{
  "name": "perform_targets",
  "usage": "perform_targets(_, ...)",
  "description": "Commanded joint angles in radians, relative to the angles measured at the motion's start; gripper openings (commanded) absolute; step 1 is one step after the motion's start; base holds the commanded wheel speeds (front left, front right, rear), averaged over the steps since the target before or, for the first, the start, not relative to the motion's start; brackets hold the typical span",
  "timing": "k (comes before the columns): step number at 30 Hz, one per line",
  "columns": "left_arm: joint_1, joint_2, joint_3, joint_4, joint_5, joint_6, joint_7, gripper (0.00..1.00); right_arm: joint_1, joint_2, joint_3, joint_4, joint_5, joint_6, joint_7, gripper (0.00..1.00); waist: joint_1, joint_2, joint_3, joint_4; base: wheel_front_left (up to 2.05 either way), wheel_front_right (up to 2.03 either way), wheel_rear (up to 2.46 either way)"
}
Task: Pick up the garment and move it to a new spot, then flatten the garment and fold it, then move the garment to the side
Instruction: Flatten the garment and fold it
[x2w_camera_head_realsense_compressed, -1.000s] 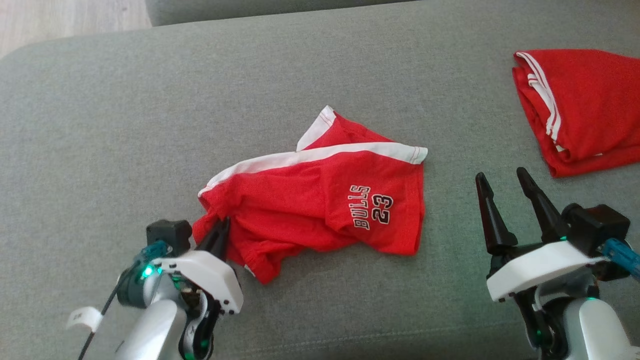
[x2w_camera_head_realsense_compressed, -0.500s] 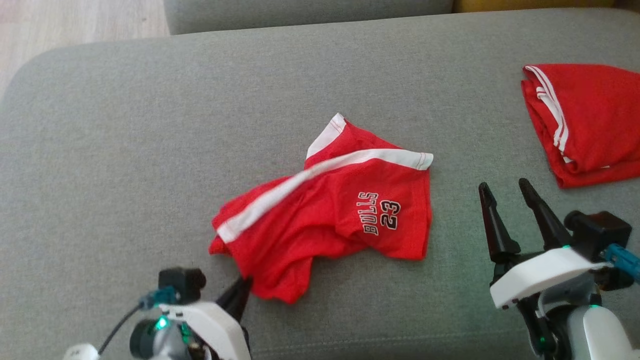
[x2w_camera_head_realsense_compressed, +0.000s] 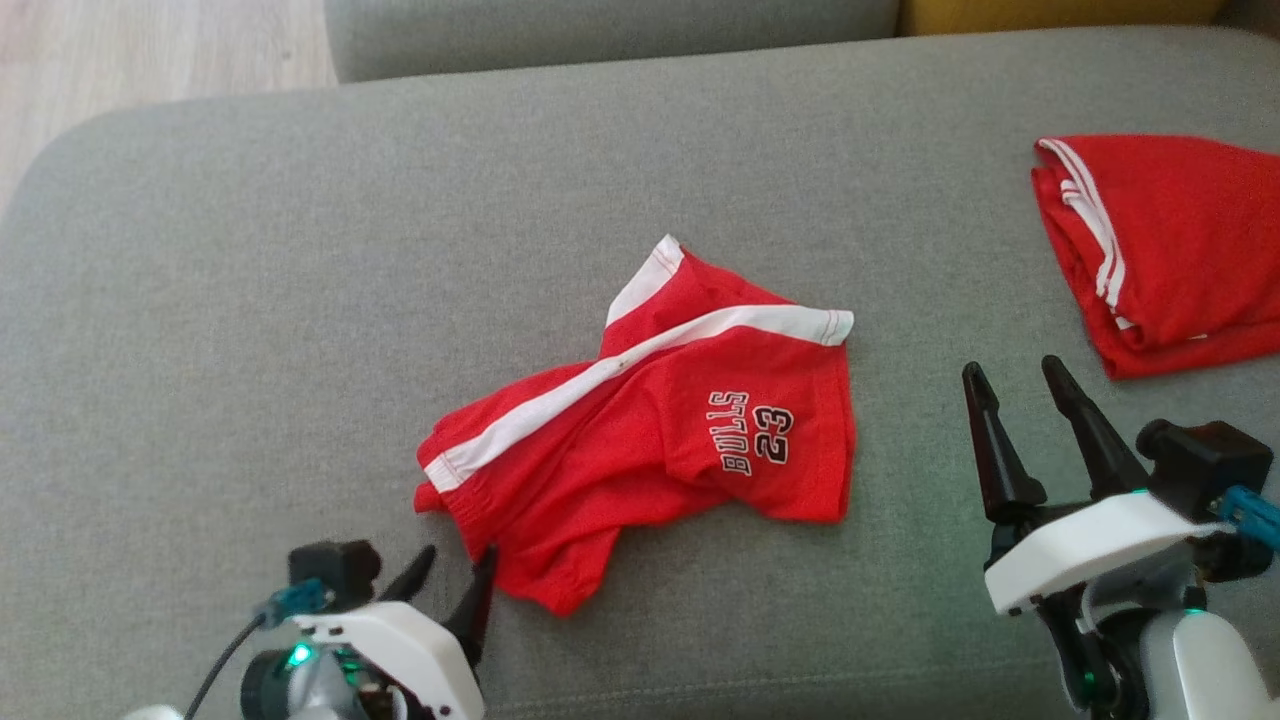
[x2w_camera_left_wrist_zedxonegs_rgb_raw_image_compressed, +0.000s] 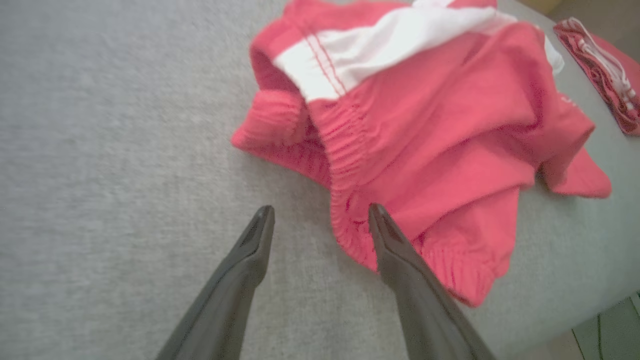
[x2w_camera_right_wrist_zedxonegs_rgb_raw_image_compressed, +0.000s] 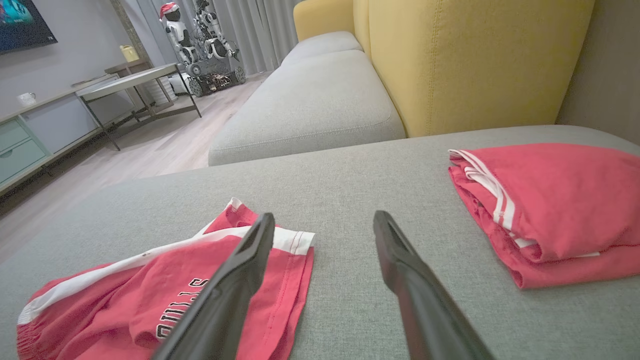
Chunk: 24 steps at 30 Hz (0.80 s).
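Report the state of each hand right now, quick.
Left hand: open, holding nothing, beside the shorts.
Right hand: open, holding nothing.

Grey sofa cushion (x2w_camera_head_realsense_compressed: 300, 250) carries crumpled red shorts (x2w_camera_head_realsense_compressed: 640, 440) mid-cushion; folded red garment (x2w_camera_head_realsense_compressed: 1170, 240) well apart.

the right end effector (x2w_camera_right_wrist_zedxonegs_rgb_raw_image_compressed: 324, 217) stands with fingers apart above the grey cushion (x2w_camera_right_wrist_zedxonegs_rgb_raw_image_compressed: 350, 175), red shorts (x2w_camera_right_wrist_zedxonegs_rgb_raw_image_compressed: 125, 295) lower left, folded red garment (x2w_camera_right_wrist_zedxonegs_rgb_raw_image_compressed: 560, 200) right.
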Motion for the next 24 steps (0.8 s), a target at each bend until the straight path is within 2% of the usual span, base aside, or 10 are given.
perform_targets(1, -0.042, 0.004, 0.047, -0.026, -0.001, 0.012, -0.030, 1.00, -0.017, -0.003, 0.021, -0.044, 0.006, -0.001, -0.003, 1.00, 0.0000, 0.0000, -0.011, -0.002, 0.00, 0.00, 0.00)
perform_targets(4, -0.035, 0.007, 0.070, -0.053, 0.032, 0.052, -0.113, 1.00, -0.008, -0.003, 0.021, -0.050, -0.003, -0.001, -0.006, 1.00, 0.0000, 0.0000, -0.033, 0.003, 0.00, 0.00, 0.00)
perform_targets(11, -0.051, 0.023, 0.101, -0.140, 0.112, 0.107, -0.270, 1.00, 0.002, -0.003, 0.023, -0.066, -0.029, -0.001, -0.004, 1.00, 0.0000, 0.0000, -0.063, 0.019, 0.00, 0.00, 0.00)
perform_targets(18, -0.051, 0.055, 0.125, -0.216, 0.171, 0.162, -0.302, 1.00, 0.010, -0.005, 0.028, -0.067, -0.049, -0.001, -0.009, 1.00, 0.0000, 0.0000, -0.089, 0.028, 0.00, 0.00, 0.00)
perform_targets(24, -0.017, 0.074, 0.115, -0.237, 0.179, 0.173, -0.276, 1.00, 0.019, -0.005, 0.026, -0.067, -0.048, -0.001, -0.010, 1.00, 0.0000, 0.0000, -0.099, 0.027, 0.00, 0.00, 0.00)
